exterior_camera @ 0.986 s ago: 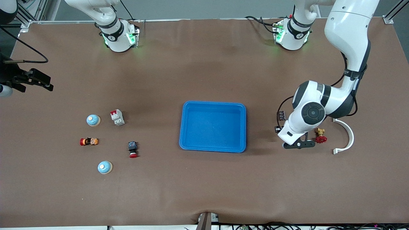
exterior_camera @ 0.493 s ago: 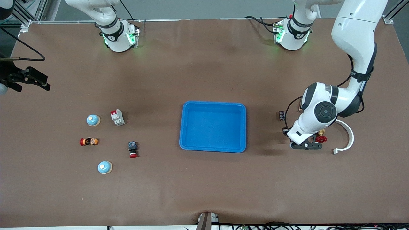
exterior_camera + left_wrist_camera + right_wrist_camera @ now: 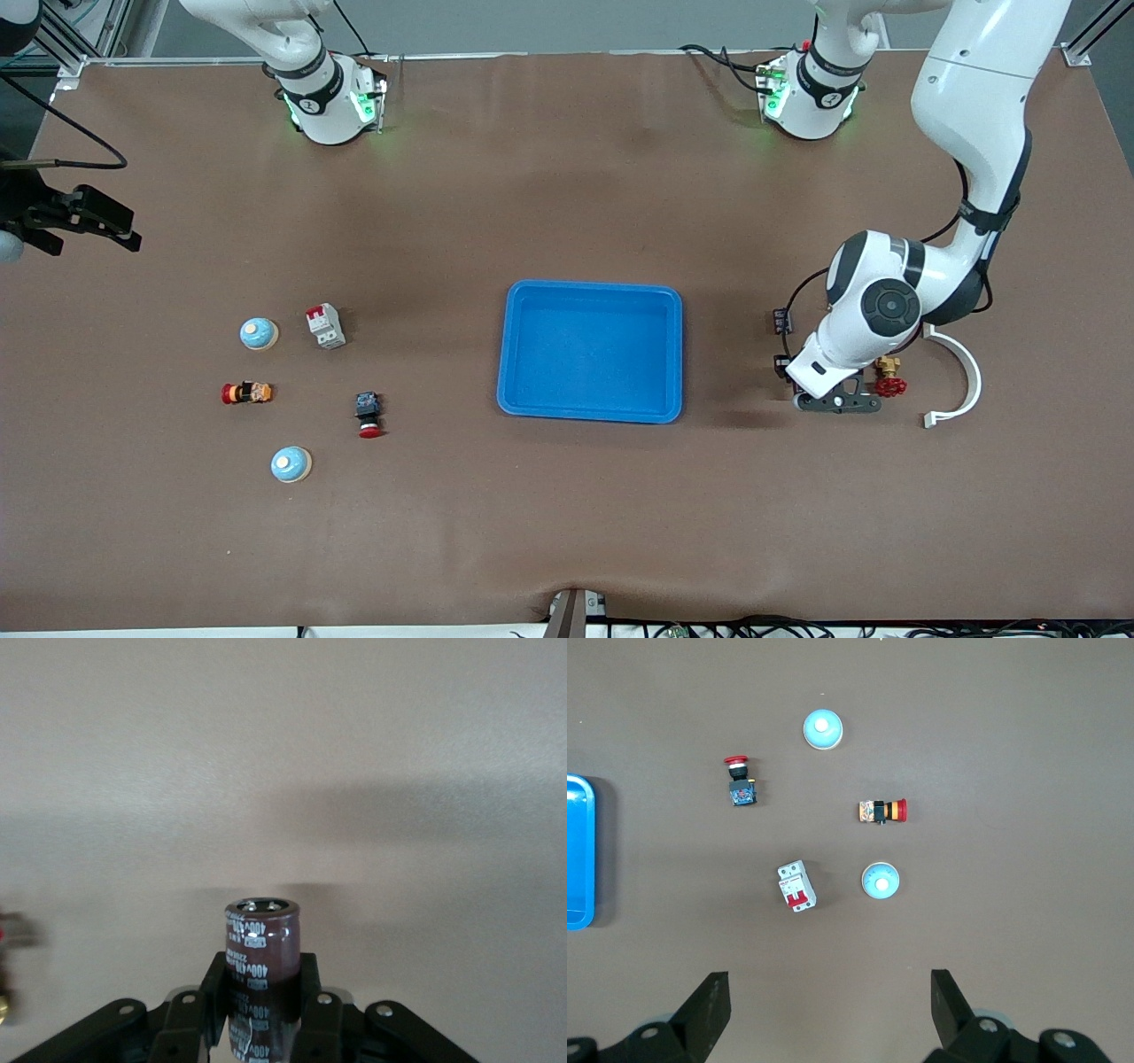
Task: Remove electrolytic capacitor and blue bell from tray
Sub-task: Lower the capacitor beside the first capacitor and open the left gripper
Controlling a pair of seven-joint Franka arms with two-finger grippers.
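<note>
A dark brown capacitor (image 3: 260, 943) with white print stands upright between the fingers of my left gripper (image 3: 260, 979), which is shut on it. That gripper (image 3: 837, 401) is low over the table, between the blue tray (image 3: 589, 285) and a red valve. The arm hides the capacitor in the front view. Two light blue bells rest at the right arm's end, one (image 3: 259, 333) (image 3: 881, 881) beside a breaker and one (image 3: 291, 464) (image 3: 823, 730) nearer the front camera. My right gripper (image 3: 830, 988) hangs open and empty high above them, at the table's edge (image 3: 106, 221).
Near the bells lie a white and red breaker (image 3: 325, 325), a red push button (image 3: 368, 415) and an orange and red switch (image 3: 246, 392). By the left gripper are a red valve (image 3: 889, 381), a white curved piece (image 3: 961, 377) and small black parts (image 3: 780, 321).
My left hand swung a little away from the tray and came part of the way back, still holding the capacitor. The right gripper stayed where it was.
</note>
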